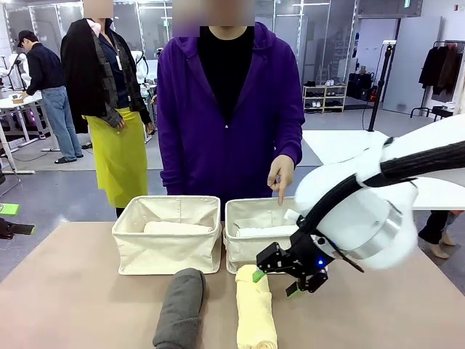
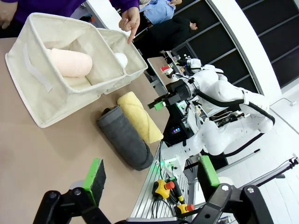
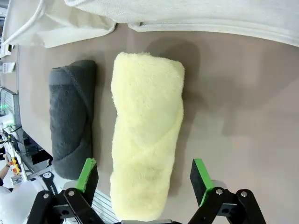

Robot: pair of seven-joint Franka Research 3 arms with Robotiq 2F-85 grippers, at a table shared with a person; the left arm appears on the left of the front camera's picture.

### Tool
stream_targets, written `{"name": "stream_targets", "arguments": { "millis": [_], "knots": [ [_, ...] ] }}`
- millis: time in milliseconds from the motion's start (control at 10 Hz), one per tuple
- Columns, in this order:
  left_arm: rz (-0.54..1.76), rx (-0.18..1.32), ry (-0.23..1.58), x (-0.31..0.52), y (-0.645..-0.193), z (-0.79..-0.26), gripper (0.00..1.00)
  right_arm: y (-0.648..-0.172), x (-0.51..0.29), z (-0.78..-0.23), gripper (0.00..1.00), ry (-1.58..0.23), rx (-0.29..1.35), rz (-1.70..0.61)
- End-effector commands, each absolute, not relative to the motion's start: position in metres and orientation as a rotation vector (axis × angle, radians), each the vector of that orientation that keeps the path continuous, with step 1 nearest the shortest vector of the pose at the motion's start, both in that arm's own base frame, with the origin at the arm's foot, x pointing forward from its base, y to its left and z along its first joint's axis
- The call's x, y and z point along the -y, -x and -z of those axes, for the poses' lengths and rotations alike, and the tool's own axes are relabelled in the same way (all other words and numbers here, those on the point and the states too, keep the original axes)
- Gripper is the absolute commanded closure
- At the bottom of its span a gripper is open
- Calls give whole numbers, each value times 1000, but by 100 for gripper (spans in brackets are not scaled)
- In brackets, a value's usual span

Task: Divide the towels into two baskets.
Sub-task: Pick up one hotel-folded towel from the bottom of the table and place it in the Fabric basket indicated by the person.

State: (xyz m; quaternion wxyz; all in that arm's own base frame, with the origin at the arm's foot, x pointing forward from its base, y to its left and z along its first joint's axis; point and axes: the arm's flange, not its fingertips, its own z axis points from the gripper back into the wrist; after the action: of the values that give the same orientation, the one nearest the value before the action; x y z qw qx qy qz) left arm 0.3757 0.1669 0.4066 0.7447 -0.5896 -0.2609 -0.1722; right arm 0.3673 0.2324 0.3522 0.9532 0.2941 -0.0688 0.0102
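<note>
The right gripper has its green-padded jaws spread wide, one pad on either side of the pale yellow towel, over the far end of that roll. It grips nothing; whether a pad brushes the terry cannot be told. In the right wrist view the yellow towel is a thick, nubby cylinder with a diagonal fold across its nap. It lies lengthwise, near to far, on the smooth tan table.

Just to its left lies the dark grey towel, a tighter roll of terry, parallel to it.

The left gripper also has its jaws fully apart and empty, hanging over the near left of the table, well apart from the towels.

Beyond the rolls stand two cream canvas baskets with soft upright sides, side by side. The left basket holds the pale pink towel; the right basket holds the white towel.

A person's hand points a finger down over the right basket's far rim.
</note>
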Motion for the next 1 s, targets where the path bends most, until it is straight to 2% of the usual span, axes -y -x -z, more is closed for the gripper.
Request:
{"name": "stream_targets", "arguments": {
  "millis": [0, 800, 900],
  "knots": [
    [362, 559, 1294, -167, -373, -412, 0, -375, -254, -343, 0, -575, 144, 14],
    [362, 559, 1294, -167, -373, -412, 0, -382, -293, -309, 0, -493, 123, -40],
    [362, 559, 1294, -167, -373, -412, 0, -381, -294, -307, 12, -488, 120, -54]
  ]
}}
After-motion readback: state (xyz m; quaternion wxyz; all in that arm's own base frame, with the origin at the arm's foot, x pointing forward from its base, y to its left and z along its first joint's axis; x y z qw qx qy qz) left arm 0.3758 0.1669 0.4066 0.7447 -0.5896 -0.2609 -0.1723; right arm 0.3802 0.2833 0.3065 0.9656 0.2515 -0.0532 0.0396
